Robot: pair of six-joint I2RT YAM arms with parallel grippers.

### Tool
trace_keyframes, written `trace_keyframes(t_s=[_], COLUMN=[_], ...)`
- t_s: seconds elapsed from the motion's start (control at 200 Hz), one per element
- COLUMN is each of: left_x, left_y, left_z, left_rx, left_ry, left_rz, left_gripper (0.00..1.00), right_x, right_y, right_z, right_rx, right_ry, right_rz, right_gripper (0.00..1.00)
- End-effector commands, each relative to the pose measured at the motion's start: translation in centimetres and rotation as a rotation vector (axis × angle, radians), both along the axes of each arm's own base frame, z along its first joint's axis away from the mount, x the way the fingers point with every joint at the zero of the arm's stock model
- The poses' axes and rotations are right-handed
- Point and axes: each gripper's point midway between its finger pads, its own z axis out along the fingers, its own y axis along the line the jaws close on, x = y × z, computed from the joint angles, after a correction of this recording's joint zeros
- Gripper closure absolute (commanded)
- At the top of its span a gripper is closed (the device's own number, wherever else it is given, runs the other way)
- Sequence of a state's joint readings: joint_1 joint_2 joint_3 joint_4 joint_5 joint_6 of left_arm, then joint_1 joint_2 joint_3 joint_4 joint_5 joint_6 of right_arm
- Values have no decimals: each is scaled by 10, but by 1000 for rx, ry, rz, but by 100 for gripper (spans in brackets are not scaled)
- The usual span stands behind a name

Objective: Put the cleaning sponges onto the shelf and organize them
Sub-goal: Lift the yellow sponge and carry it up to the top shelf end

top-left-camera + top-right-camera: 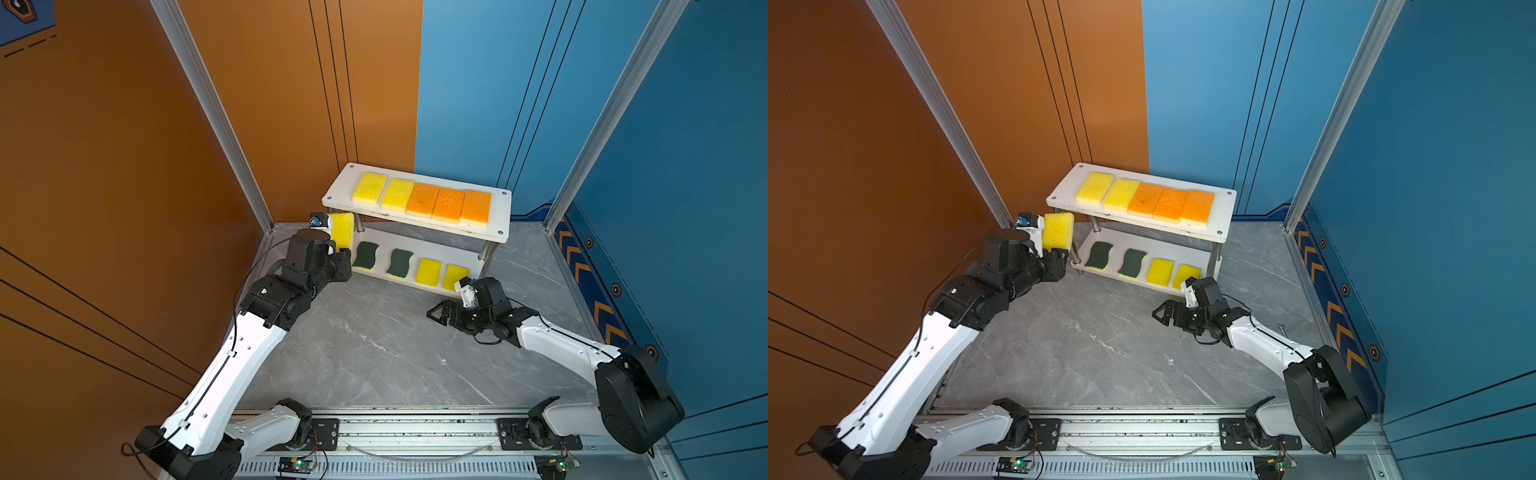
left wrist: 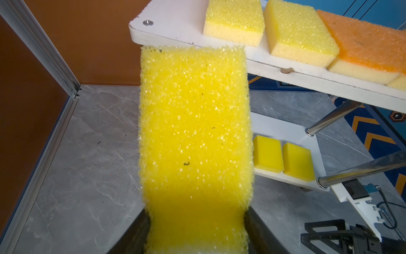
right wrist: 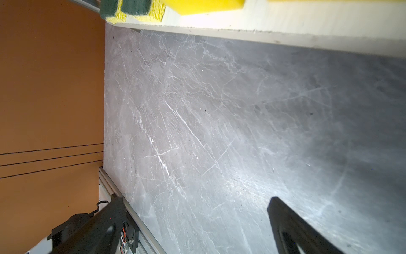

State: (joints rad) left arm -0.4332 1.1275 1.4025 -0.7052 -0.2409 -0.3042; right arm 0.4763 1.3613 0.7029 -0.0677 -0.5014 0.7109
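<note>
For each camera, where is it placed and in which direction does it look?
Top views: high at the front, looking down at the shelf, both arms showing.
Left wrist: on the left hand, facing its held yellow sponge by the shelf's end.
Right wrist: on the open right hand, facing bare table along the lower board.
Shared: both wrist views show the lower-board yellow sponges.

Sponges on both shelf tiers

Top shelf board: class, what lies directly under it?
Under the top shelf board sits the lower board, holding two green scouring pads and two yellow sponges along its front. The board's rear strip is covered by the top board.
</note>
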Motion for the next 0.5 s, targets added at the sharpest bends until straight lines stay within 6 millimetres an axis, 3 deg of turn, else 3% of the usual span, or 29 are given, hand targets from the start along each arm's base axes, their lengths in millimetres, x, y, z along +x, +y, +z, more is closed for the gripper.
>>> trace_keyframes(t_s=[0.0, 0.19, 0.496], left_x=[-4, 6, 47], left_y=[6, 14, 37], left_z=[20, 50, 88], left_rx=[30, 62, 95], left_ry=[-35, -98, -196], left_rz=[-25, -30, -9], left_gripper=[43, 41, 42], right_x=[0, -1, -3], right_y=[0, -1, -3], right_z=[3, 2, 3], right_rx=[15, 18, 24], right_ry=[-11, -14, -22], right_rz=[4, 2, -3], right_gripper=[0, 0, 0])
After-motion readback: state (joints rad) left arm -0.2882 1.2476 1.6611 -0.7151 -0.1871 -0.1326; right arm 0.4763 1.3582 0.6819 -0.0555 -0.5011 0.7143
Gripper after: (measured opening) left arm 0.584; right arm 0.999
